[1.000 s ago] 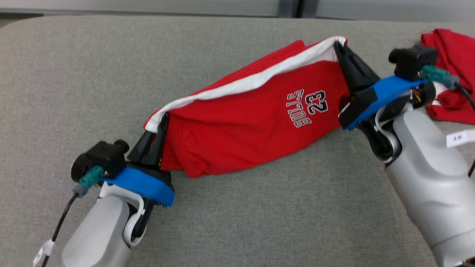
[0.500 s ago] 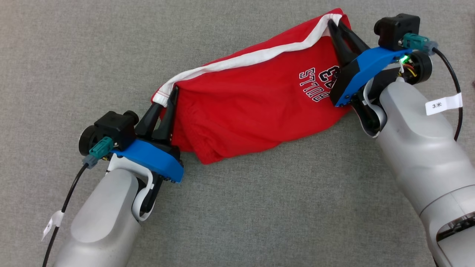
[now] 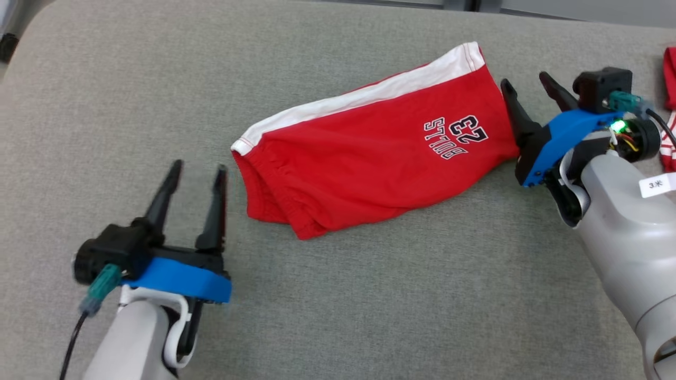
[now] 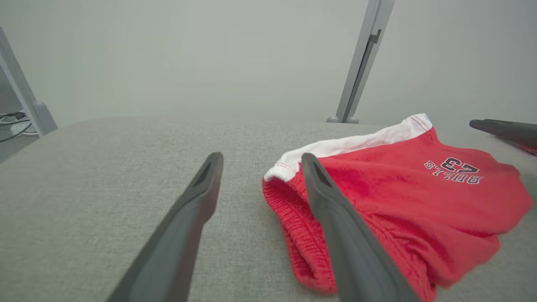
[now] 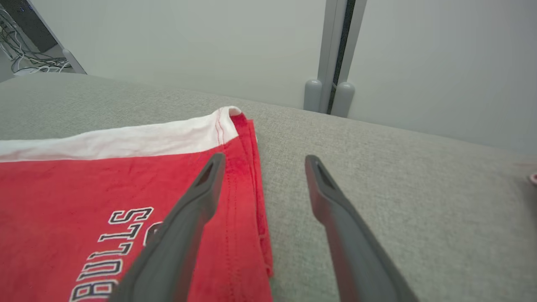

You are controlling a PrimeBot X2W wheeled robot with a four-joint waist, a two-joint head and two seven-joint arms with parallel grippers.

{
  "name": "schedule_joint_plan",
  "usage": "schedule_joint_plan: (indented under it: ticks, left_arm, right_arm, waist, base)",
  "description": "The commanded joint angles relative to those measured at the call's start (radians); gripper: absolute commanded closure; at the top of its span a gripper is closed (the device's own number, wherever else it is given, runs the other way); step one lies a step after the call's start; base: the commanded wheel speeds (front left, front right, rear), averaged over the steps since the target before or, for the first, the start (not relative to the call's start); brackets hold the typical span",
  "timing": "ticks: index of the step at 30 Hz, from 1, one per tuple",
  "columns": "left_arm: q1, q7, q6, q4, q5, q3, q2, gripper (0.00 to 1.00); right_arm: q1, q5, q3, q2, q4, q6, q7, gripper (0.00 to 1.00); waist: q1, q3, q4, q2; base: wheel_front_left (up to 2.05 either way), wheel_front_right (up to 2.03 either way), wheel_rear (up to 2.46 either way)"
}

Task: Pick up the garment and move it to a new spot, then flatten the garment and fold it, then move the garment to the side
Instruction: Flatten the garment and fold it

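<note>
Red shorts (image 3: 369,153) with a white side stripe and "BULLS 23" print lie folded flat on the grey table (image 3: 369,295), slanting from lower left to upper right. The waistband end of the shorts (image 4: 377,197) points to the left. My left gripper (image 3: 198,171) is open just left of that end, apart from the cloth. At the hem end on the right my right gripper (image 3: 525,83) stands open with nothing between its fingers. In the right wrist view the shorts (image 5: 126,184) run under the left finger (image 5: 184,226), whose tip hovers over the hem edge.
Another red garment (image 3: 669,105) lies at the table's far right edge, behind my right wrist. The table's rounded far-left corner (image 3: 31,31) shows. A grey post (image 5: 331,54) and a pale wall stand beyond the table's back edge.
Both grippers have opened and let go of the shorts, which now lie flat on the table. The left one has drawn back from the cloth. The head camera has also shifted.
</note>
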Motion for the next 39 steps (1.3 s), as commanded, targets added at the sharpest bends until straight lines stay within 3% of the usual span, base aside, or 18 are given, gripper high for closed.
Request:
schedule_joint_plan:
  ticks: [1, 9, 16, 17, 18, 19, 29, 39]
  left_arm:
    - [0.022, -0.004, 0.012, -0.035, 0.017, 0.03, -0.007, 0.0]
    - [0.166, -0.004, 0.047, -0.241, 0.139, 0.253, -0.121, 0.0]
    - [0.238, -0.004, 0.045, -0.265, 0.184, 0.328, -0.166, 0.0]
    - [0.247, -0.004, 0.045, -0.262, 0.187, 0.328, -0.169, 0.0]
    - [0.249, -0.004, 0.044, -0.258, 0.187, 0.33, -0.17, 0.0]
    - [0.248, -0.004, 0.044, -0.249, 0.183, 0.326, -0.17, 0.0]
    - [0.257, -0.004, 0.06, -0.217, 0.199, 0.316, -0.169, 0.0]
    - [0.326, -0.004, 0.071, -0.227, 0.229, 0.364, -0.169, 0.0]
  right_arm:
    - [0.02, 0.005, 0.008, 0.0, 0.011, 0.0, -0.002, 0.0]
    - [0.032, 0.028, 0.041, -0.008, 0.068, 0.0, 0.036, 0.0]
    - [0.059, 0.05, 0.069, 0.007, 0.097, 0.0, 0.112, 0.0]
    - [0.064, 0.055, 0.073, 0.008, 0.098, 0.0, 0.124, 0.25]
    - [0.066, 0.058, 0.076, 0.005, 0.094, 0.0, 0.128, 0.79]
    - [0.068, 0.064, 0.078, 0.001, 0.089, 0.0, 0.129, 1.0]
    - [0.139, 0.156, 0.083, -0.006, 0.01, 0.0, 0.079, 1.0]
    - [0.367, 0.317, 0.05, -0.068, -0.162, 0.0, 0.006, 1.0]
  waist:
    - [0.0002, -0.001, 0.006, 0.0002]
    - [0.0002, -0.007, 0.039, 0.0002]
    - [0.0002, -0.019, 0.046, 0.0002]
    - [0.0002, -0.021, 0.045, 0.0002]
    - [0.0002, -0.022, 0.044, 0.0002]
    - [0.0002, -0.024, 0.044, 0.0002]
    - [0.0002, -0.08, 0.011, 0.0002]
    - [0.0002, -0.178, -0.083, 0.0002]
  base:
    - [0.0, 0.0, 0.0]
    - [0.0, 0.0, 0.0]
    - [0.0, 0.0, 0.0]
    - [0.0, 0.0, 0.0]
    - [0.0, 0.0, 0.0]
    - [0.0, 0.0, 0.0]
    - [0.0, 0.0, 0.0]
    - [0.0, 0.0, 0.0]
